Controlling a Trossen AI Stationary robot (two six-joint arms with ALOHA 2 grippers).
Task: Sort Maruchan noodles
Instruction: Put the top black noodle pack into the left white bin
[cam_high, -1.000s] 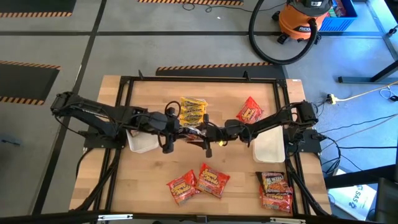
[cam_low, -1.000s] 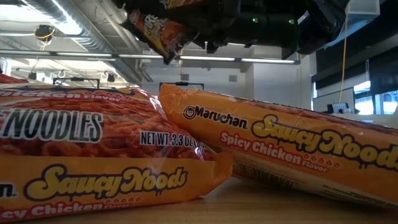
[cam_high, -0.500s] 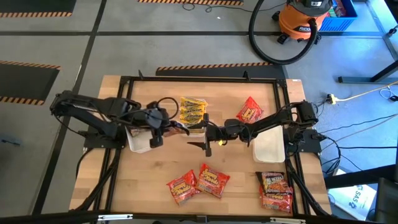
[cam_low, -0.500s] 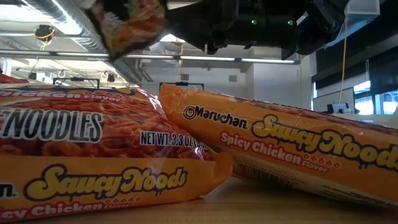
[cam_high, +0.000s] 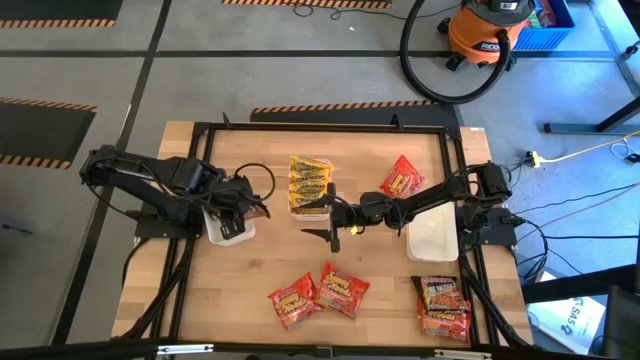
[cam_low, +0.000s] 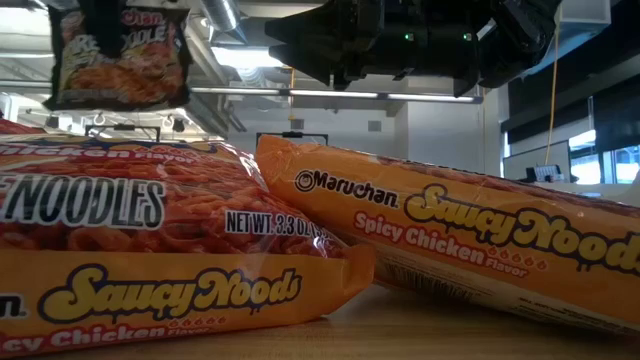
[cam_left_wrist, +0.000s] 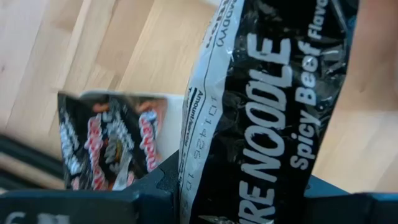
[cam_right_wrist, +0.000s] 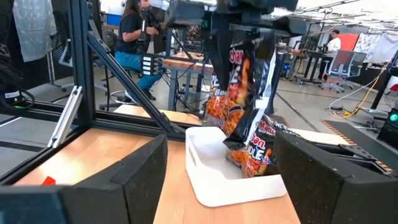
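A black Maruchan noodle packet (cam_right_wrist: 247, 87) printed "Fire Noodle Spicy Beef" hangs from my left gripper (cam_high: 244, 205), which is shut on it and points down over the left white tray (cam_high: 222, 235). In the low view the packet (cam_low: 115, 55) hangs upright at the upper left. Another black packet (cam_left_wrist: 106, 149) lies in that tray (cam_right_wrist: 205, 180). My right gripper (cam_high: 315, 222) stands open and level at the table's middle, pointing toward the left tray, with nothing between its fingers (cam_right_wrist: 143, 180). My left gripper pinches the black packet's top end (cam_left_wrist: 249, 186) between its two fingers, coming from above and pointing down. The packet hangs upright below the fingers, above the left tray. Whether its lower end (cam_right_wrist: 233, 138) touches the tray or the packet in it, I cannot tell.
Yellow packets (cam_high: 310, 183) lie at the far middle and a red one (cam_high: 402, 180) at the far right. A second white tray (cam_high: 432, 238) sits at the right. Orange packets (cam_high: 318, 293) lie near the front edge, more packets (cam_high: 443, 305) at the near right corner.
My left gripper has carried the black packet from the table's middle, right in front of my right gripper, toward the left edge to above the left tray. It has tipped from a downward slant to pointing nearly straight down, and the packet now hangs upright.
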